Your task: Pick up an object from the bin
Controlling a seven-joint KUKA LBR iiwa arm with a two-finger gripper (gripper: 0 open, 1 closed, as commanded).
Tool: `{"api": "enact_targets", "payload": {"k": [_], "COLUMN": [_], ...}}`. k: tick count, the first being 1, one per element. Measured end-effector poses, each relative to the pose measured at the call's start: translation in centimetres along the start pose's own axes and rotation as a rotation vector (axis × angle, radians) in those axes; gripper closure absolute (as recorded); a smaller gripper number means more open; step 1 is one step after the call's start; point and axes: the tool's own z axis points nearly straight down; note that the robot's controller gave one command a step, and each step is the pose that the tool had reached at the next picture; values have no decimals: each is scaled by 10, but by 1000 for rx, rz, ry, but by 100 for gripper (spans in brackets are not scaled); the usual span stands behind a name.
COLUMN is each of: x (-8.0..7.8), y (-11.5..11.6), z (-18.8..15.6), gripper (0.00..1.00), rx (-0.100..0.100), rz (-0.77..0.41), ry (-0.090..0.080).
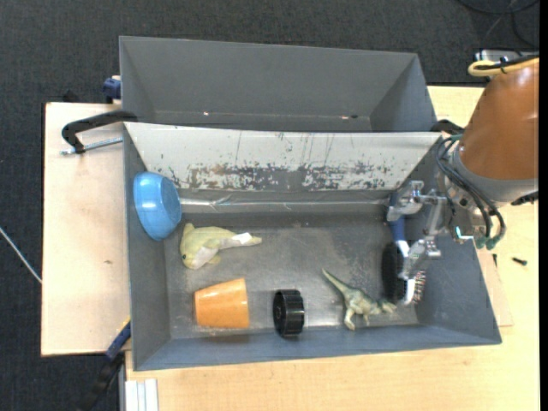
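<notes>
Nothing is lifted yet: the claw (404, 279) hangs spread and empty at lower right, just beside the green plastic dinosaur (355, 302).

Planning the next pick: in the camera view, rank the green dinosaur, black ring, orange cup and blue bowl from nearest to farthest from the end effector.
Measured from the end effector on the right side:
1. green dinosaur, just beside it, front right.
2. black ring, front middle.
3. orange cup, front left, lying on its side.
4. blue bowl, against the left wall.
</notes>
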Motion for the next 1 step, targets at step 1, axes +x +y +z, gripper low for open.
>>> {"api": "enact_targets", "payload": {"k": [1], "x": [12], "y": [46], "z": [132], "gripper": [0], "rx": [7], "rz": [-519], "ry": [4]}}
